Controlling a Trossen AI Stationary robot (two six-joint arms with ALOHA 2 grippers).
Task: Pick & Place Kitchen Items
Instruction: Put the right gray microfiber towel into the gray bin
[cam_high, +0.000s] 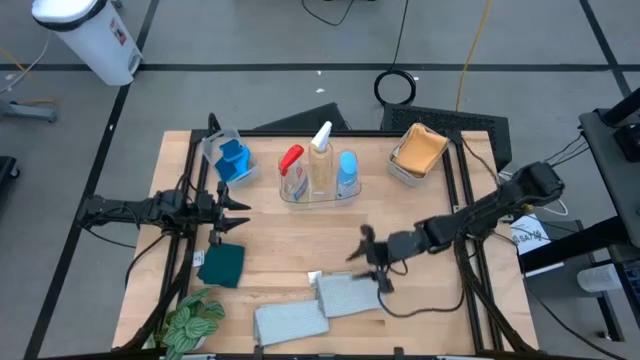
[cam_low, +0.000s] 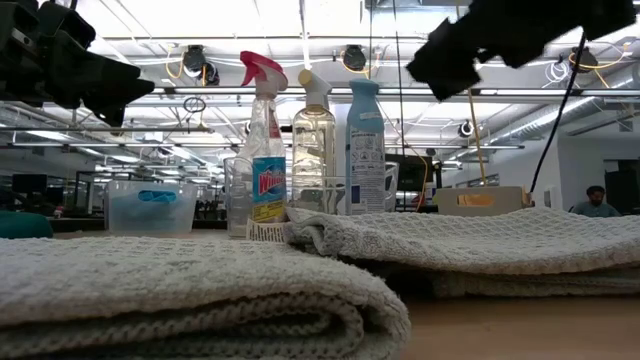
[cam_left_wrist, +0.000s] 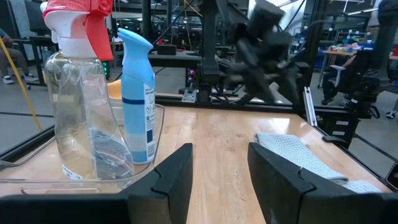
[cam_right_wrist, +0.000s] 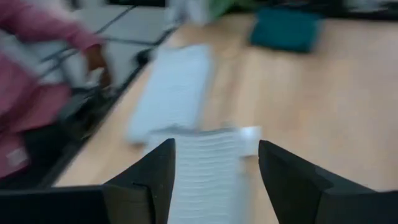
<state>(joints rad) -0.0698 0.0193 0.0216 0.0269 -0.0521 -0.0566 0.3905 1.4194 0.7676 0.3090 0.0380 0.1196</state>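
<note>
Right gripper (cam_high: 372, 268) released, empty, hovering over grey towel (cam_high: 347, 294) at table's 6 o'clock. Left gripper (cam_high: 232, 212) at 9 o'clock, released, empty, facing red-trigger bottle (cam_high: 291, 170).

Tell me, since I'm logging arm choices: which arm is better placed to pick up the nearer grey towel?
The right. Its claw hangs open well above the grey towel, which shows between its fingers in the right wrist view. The left claw sits across the table, beside the blue sponge.

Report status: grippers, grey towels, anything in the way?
Right gripper open, empty, above the near grey folded towel. Left gripper open, empty, at table's left. Second grey folded towel alongside. No obstruction seen.
</note>
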